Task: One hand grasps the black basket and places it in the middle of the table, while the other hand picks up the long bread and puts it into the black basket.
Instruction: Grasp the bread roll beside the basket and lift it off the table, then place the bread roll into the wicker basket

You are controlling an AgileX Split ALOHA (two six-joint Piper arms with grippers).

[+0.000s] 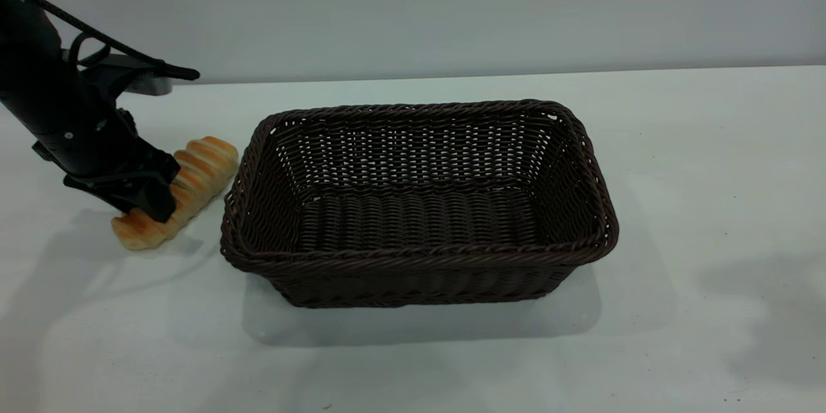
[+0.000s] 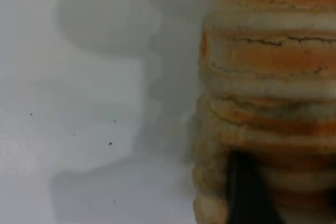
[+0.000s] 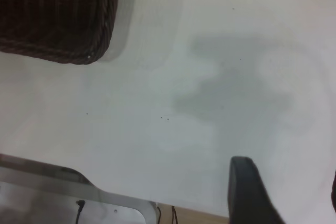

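Two task objects sit on a white surface (image 1: 710, 174): the black basket (image 1: 419, 206), empty, stands about in the middle, and the long bread (image 1: 193, 177) lies just left of it, slanting from near-left to far-right, with its far end close beside the basket's left rim. The left claw (image 1: 150, 203) is down over the near half of the bread; the left wrist view shows one dark finger (image 2: 249, 192) against the ridged crust, but whether the claw already pinches the loaf cannot be told. The right claw is outside the exterior view; its wrist view shows a dark finger (image 3: 249, 192) above bare surface, off to the right of the basket, apparently spread. The basket seems placed; the bread remains to be lifted. Risk: gripped off-centre, the loaf could tilt, slip, or catch on the basket's flared rim.
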